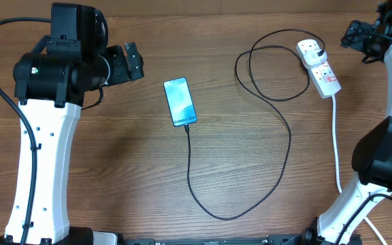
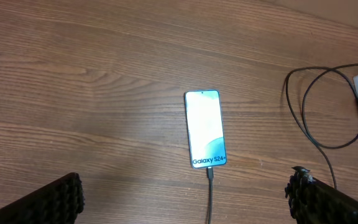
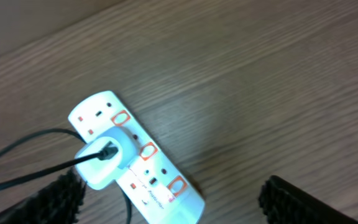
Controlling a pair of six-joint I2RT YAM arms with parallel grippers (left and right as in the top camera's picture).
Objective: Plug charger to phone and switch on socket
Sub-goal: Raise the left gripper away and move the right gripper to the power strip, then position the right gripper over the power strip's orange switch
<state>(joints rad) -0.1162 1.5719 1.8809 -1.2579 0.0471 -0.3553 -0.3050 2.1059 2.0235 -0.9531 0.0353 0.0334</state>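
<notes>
Tabletop (image 1: 114,150): left fingers (image 2: 55,199) spread near phone (image 1: 180,102), right fingers (image 3: 303,199) spread near socket (image 1: 327,76).

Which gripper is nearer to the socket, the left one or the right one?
Right. The right gripper is close beside the socket; the left gripper is far off, on the other side of the phone.

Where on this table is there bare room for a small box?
Bare wood lies between the white left arm and the slim blue-screened phone, and between the thin black charger cable and the thick white cord. It is crowded around the white power strip, where the cable loops.
</notes>
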